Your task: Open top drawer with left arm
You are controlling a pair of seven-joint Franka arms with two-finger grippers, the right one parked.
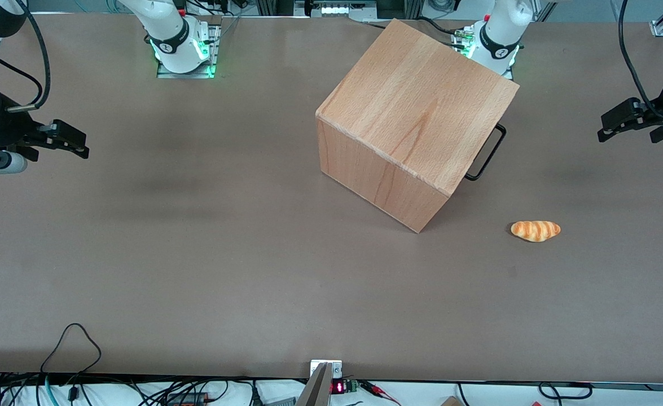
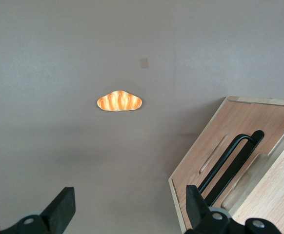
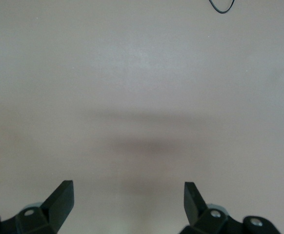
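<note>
Even overhead light, soft smudged shadows on matte table (image 1: pixel 196 270), pincer (image 2: pixel 127 212) open, slightly blurred

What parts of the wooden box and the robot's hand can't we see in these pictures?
- Top drawer: in the front view the cabinet itself hides the drawer fronts; only the black handle pokes out.
- Inside the drawer: hidden in every view, since it is closed.
- Drawer fronts in the left wrist view: cut off by the picture's edge.
- Gripper: open, above the table at the working arm's end; its arm is cut off by the front view's edge.
- Bread roll: underside hidden.
</note>
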